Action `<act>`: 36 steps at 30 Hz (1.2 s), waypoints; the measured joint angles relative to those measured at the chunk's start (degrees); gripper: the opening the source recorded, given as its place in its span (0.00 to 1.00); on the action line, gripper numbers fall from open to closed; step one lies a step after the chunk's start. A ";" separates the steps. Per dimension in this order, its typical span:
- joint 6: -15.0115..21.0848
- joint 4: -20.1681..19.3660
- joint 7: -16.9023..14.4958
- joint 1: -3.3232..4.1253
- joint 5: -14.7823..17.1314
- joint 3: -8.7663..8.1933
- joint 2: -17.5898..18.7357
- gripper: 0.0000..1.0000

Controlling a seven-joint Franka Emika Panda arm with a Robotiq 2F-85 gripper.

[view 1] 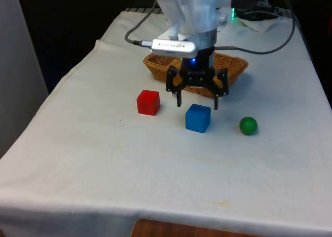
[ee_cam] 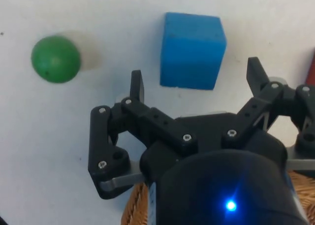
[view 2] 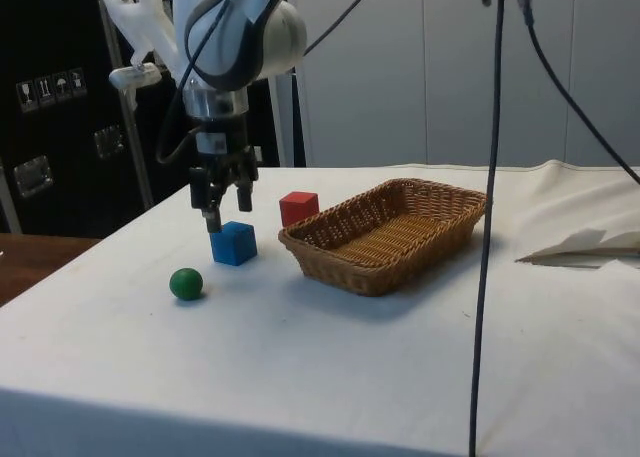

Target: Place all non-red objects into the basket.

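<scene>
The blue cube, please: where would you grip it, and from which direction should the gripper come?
Grip the blue cube across two opposite flat side faces, coming straight down from above. It sits flat on the cloth, apart from its neighbours, and the open gripper hovers just above it.

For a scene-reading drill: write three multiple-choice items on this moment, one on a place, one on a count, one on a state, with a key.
1. Where is the gripper?
A. Inside the basket
B. Above the blue cube, beside the basket
C. Over the green ball

2. How many non-red objects lie on the cloth outside the basket?
A. None
B. Two
C. Three

3. What state is the basket in?
A. Empty
B. Holding the green ball
C. Tipped on its side

Key:
1 B: in the side view the fingers hang just above the blue cube, next to the basket.
2 B: the blue cube and the green ball sit on the cloth; the third object is the red cube.
3 A: the side view shows bare wicker inside, upright.
</scene>
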 measured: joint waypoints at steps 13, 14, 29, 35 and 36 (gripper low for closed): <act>0.00 0.80 -0.92 -0.34 0.46 -0.40 1.49 1.00; 0.00 0.86 -0.86 -0.29 0.46 -0.34 1.60 1.00; 0.00 3.38 -0.52 0.06 0.80 -0.11 4.81 1.00; 0.00 4.70 -0.52 0.06 0.92 -0.17 6.13 1.00; 0.00 4.70 -0.52 0.06 0.92 -0.17 6.13 1.00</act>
